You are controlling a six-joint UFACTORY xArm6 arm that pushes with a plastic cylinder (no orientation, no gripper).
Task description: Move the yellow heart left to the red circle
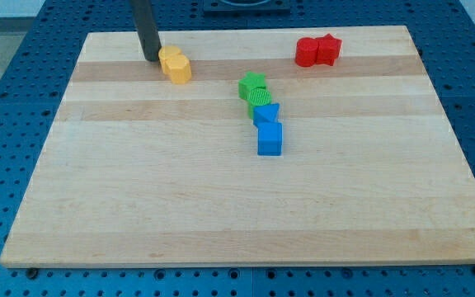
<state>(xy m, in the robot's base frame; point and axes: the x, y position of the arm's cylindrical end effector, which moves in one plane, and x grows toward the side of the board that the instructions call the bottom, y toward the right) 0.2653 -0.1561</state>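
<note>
Rod ends in bare tip (152,58), no gripper to open or close; yellow blocks (176,65) touch it on the view's right. Red circle (306,52) far to its right beside red star (328,49). Push stage: next, sweep yellow rightward along top edge

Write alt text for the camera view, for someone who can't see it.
My tip sits at the left edge of two touching yellow blocks near the top left of a wooden board. Two touching red blocks lie at the view's top right. Near the centre, green blocks head a short column above two blue blocks.
</note>
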